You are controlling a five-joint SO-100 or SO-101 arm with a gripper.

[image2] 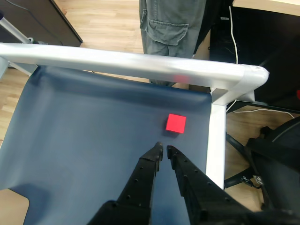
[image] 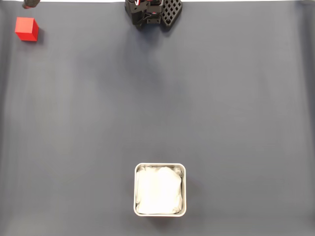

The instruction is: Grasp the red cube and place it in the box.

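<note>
Up in the far top-left corner of the fixed view sits the red cube (image: pixel 26 29), flat on the dark grey bench (image: pixel 157 108), with its edges turned a little off square to the frame. A cube has no long axis to speak of, so nothing to line up there. The box (image: pixel 160 190) is well apart from it, down at bottom centre, mouth up, silvery rim square to the picture and white wrinkly lining showing inside. At the top edge, the black arm base (image: pixel 152 12) pokes in.

Over to the wrist view: the gripper (image2: pixel 164 150) reaches up from the bottom, jaws nearly together, just a slim gap at the tips, nothing between them. The cube (image2: pixel 176 123) lies just beyond those tips, slightly right, close to the bench's pale metal frame (image2: pixel 140 63). Behind that frame stands a person's trouser leg (image2: pixel 171 23) on a wooden floor (image2: pixel 108 21).
</note>
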